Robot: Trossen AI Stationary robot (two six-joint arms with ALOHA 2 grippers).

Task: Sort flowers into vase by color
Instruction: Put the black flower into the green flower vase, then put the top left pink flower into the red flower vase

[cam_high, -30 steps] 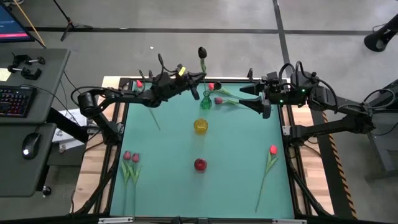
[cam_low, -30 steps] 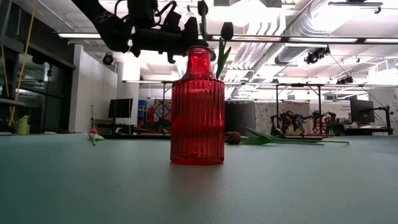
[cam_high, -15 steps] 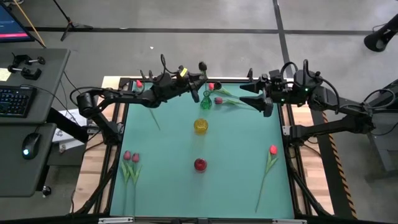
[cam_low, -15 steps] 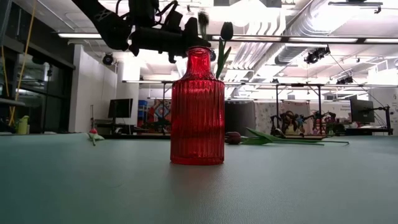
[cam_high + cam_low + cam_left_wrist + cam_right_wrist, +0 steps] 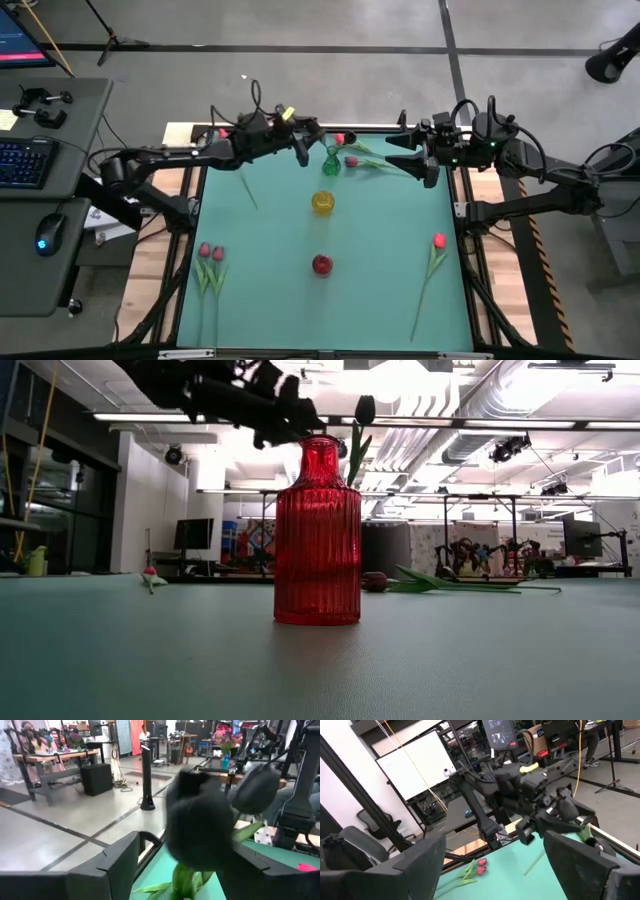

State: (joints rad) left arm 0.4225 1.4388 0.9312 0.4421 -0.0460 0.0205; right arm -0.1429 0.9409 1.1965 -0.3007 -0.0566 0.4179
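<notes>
Since the dark tulip (image 5: 333, 150) now stands in the green vase (image 5: 331, 164) at the far middle, both grippers gaping empty, pinch the remaining light, floppy flowers (image 5: 209, 262) mid-stem.

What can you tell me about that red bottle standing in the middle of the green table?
The red bottle is see-through ribbed glass, with a round body, sloping shoulders and a short narrow neck with an open mouth. It stands upright on the green table, and in the level view nothing shows inside it. From above it sits nearest the table's front, in line with a yellow vase and a green vase. Nothing touches it but the table.
</notes>
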